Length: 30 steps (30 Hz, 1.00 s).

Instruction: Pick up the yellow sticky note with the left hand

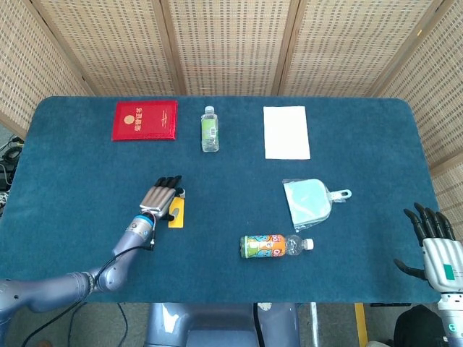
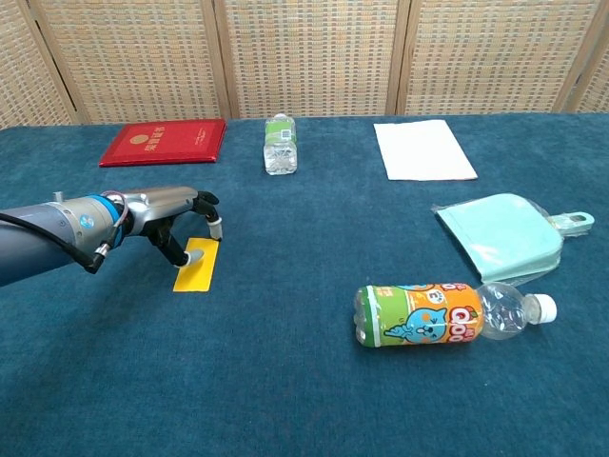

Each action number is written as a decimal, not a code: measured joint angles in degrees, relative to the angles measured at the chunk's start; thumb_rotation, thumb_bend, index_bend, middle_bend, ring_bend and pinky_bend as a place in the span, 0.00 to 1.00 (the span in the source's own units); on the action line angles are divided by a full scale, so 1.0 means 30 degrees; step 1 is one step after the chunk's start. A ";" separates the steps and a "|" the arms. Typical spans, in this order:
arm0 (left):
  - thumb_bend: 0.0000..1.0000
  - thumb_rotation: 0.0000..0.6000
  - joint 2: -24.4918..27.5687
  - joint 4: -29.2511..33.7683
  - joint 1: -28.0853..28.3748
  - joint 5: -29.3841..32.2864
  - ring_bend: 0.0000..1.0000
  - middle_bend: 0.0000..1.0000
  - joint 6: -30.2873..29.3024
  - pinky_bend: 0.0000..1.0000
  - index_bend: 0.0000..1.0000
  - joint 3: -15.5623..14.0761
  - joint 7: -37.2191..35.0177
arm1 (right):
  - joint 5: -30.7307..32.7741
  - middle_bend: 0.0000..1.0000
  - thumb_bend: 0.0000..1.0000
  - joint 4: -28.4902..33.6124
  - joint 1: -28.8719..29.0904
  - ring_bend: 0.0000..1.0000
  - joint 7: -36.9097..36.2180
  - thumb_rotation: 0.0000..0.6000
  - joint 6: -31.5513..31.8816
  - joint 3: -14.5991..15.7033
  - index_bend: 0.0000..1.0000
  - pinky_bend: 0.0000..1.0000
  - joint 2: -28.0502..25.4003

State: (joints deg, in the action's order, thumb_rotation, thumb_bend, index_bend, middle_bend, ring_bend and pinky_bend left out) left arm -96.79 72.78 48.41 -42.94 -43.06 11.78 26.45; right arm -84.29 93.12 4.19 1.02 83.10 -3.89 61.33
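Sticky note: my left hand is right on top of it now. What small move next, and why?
Probably close the fingertips on the note's far end and pinch before lifting. In the chest view the left hand is arched over that end with a fingertip down on it, but the note lies flat on the table, not yet held.

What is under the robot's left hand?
The yellow sticky note lies flat on the blue table, partly under the left hand. Its fingertips hide only a small part of the note.

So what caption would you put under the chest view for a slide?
The robot's left hand reaches down with fingertips on the yellow sticky note lying flat on the blue table.
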 measured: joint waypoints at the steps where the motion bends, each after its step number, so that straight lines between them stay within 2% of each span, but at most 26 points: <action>1: 0.48 1.00 0.0184 0.0353 -0.0055 0.0163 0.00 0.00 -0.0107 0.00 0.37 -0.0020 0.0011 | 0.0000 0.00 0.00 -0.0005 -0.0003 0.00 -0.0010 1.00 0.0005 0.0000 0.09 0.00 -0.0002; 8: 0.46 1.00 0.1778 0.3022 -0.0349 0.1280 0.00 0.00 -0.1153 0.00 0.36 -0.0371 0.0595 | -0.0091 0.00 0.00 0.0014 0.0020 0.00 0.0095 1.00 -0.0038 0.0074 0.09 0.00 0.0044; 12: 0.45 1.00 0.2182 0.3588 -0.0615 0.0226 0.00 0.00 -0.1998 0.00 0.35 -0.0215 -0.0119 | -0.0140 0.00 0.00 0.0088 0.0024 0.00 0.0274 1.00 -0.0052 0.0134 0.09 0.00 0.0103; 17: 0.45 1.00 0.1790 0.2676 -0.0865 -0.1979 0.00 0.00 -0.2684 0.00 0.35 0.0001 -0.1827 | -0.0069 0.00 0.00 0.0066 0.0058 0.00 0.0284 1.00 -0.0152 0.0136 0.10 0.00 0.0125; 23: 0.45 1.00 0.0876 0.0984 -0.0637 -0.1948 0.00 0.00 -0.2400 0.00 0.36 0.0094 -0.2074 | 0.0012 0.00 0.00 0.0007 0.0074 0.00 0.0189 1.00 -0.0182 0.0102 0.10 0.00 0.0105; 30: 0.44 1.00 -0.0366 -0.0898 0.0089 -0.1307 0.00 0.00 -0.1616 0.00 0.44 -0.0008 -0.1300 | 0.0117 0.00 0.00 -0.0066 0.0088 0.00 0.0095 1.00 -0.0221 0.0067 0.10 0.00 0.0107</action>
State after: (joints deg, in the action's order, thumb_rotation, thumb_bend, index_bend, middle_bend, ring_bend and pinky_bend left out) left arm -97.88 70.08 48.67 -46.86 -47.91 11.75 22.55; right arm -83.94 92.92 4.45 1.31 82.43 -3.69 61.65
